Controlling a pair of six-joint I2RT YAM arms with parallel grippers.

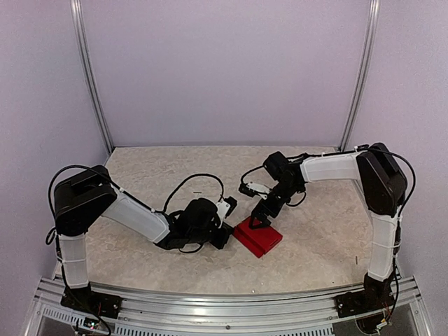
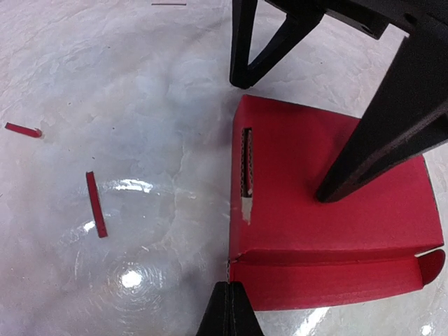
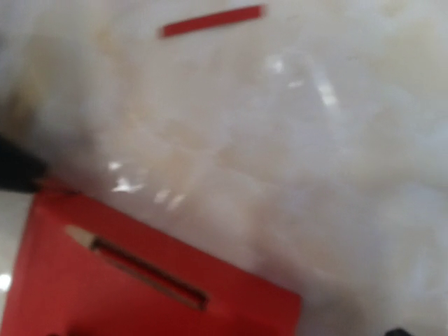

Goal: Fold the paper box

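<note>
From above, the paper box point(image 1: 266, 241) lay as a small flat red packet on the desk point(image 1: 140, 175), a little toward 5 o'clock of the desk's middle, between the two arms. The left hand point(image 1: 225, 231) sat at the box's 9 o'clock and the right hand point(image 1: 259, 220) hung over its 12 o'clock edge, but that view was too small to show how either stood. The left wrist view settled both. The left hand's own fingers point(image 2: 227, 315) were pressed together into one dark point at 6 o'clock of the picture, their tip right at the box's near corner; whether it touched the card could not be told. The right hand's fingers point(image 2: 392, 133) stood wide apart, holding nothing, one tip resting on the red top face and the other just beyond the box's 11 o'clock corner. This view also showed the folded flap point(image 2: 329, 280) along the box's 6 o'clock edge, with a rounded tab at its 3 o'clock end, and two loose red strips point(image 2: 96, 204) on the desk well off at the box's 9 o'clock. The narrow slot point(image 2: 246, 168) beside the box's 9 o'clock edge appeared in both wrist views. The blurred right wrist view gave it a torn pale end, and added one strip at 12 o'clock and a dark shape point(image 3: 14, 168) at 9 o'clock that could not be identified.
</note>
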